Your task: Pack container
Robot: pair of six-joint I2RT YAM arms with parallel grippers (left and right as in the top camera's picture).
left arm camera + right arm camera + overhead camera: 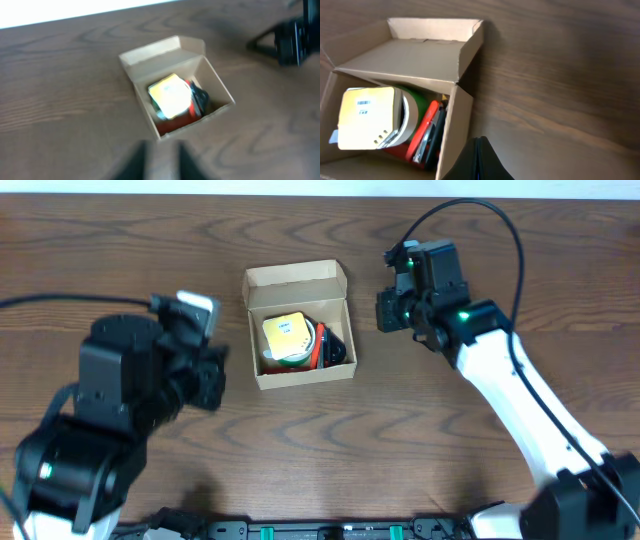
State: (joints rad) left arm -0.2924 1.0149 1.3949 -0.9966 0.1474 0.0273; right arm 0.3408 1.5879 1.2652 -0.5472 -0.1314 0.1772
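Cardboard box, tan, rectangular, flap open, sits upper centre overhead. My right gripper is pressed together; left gripper blurred, I cannot tell.

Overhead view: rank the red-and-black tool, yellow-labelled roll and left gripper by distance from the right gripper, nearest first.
From the right gripper:
1. Red-and-black tool, cardboard box's right side.
2. Yellow-labelled roll, box's middle.
3. Left gripper, beyond the box, far left.

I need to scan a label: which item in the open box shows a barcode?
The pale yellow-topped item in the container; the green roll, the red item and the black piece beside it show none.
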